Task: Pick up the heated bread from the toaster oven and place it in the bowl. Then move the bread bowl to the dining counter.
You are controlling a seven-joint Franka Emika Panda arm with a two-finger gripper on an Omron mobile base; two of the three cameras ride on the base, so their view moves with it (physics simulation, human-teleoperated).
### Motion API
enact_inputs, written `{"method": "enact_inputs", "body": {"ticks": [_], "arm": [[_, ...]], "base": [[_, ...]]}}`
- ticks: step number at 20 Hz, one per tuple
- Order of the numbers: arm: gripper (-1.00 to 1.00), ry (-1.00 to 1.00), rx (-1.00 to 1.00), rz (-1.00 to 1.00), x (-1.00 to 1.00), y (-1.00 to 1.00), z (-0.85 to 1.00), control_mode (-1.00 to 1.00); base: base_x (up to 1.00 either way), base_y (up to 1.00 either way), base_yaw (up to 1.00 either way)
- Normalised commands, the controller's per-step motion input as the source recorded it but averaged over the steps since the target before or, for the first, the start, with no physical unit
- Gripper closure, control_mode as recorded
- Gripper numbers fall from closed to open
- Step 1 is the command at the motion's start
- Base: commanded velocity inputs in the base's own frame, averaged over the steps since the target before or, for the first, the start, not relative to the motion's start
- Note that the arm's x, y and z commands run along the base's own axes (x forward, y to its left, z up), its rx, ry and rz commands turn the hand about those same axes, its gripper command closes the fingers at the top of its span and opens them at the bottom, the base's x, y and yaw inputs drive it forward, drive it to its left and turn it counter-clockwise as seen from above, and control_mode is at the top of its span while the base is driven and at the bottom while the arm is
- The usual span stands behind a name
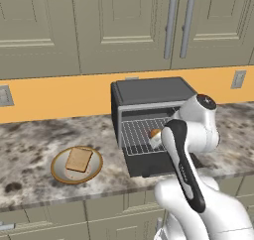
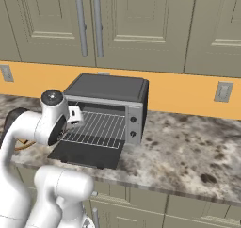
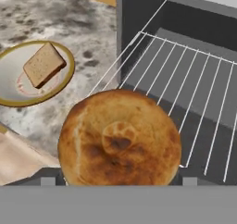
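Note:
The heated bread (image 3: 119,140), a round orange-brown bun, is held in my gripper above the wire rack (image 3: 194,89) in the toaster oven (image 1: 151,90). My gripper (image 3: 118,181) is closed on the bun, and its two fingertips press it from either side. In the left base view the bread (image 1: 155,133) peeks out beside my forearm. The bowl (image 1: 53,167), golden-rimmed, sits on the worktop left of the oven and holds a square toast slice (image 1: 79,159). The dining counter is out of view.
The oven's drop-down door (image 2: 87,154) lies open and flat over the worktop's front edge. An orange wall strip with outlets and closed upper cabinets stand behind. Bare stone worktop (image 2: 188,147) stretches to the right of the oven.

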Motion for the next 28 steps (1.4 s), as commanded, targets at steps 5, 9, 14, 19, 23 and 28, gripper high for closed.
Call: {"method": "enact_inputs", "body": {"ticks": [5,9,14,19,23,28], "arm": [[1.00,0.07,-0.17,0.22,-0.30,1.00,0.06,-1.00],[1.00,0.07,-0.20,0.12,0.00,1.00,-0.01,-1.00],[1.00,0.01,-0.10,0.11,0.16,1.00,-0.25,-1.00],[1.00,0.02,-0.12,0.02,0.57,0.99,-0.36,-1.00],[1.00,0.07,-0.03,0.06,0.12,0.60,-0.31,-1.00],[1.00,0.09,0.00,0.00,0.60,0.67,-0.71,-1.00]], "base": [[0.00,0.00,0.00],[0.00,0.00,0.00],[0.00,0.00,0.00],[0.00,0.00,0.00],[0.00,0.00,0.00],[0.00,0.00,0.00]]}}
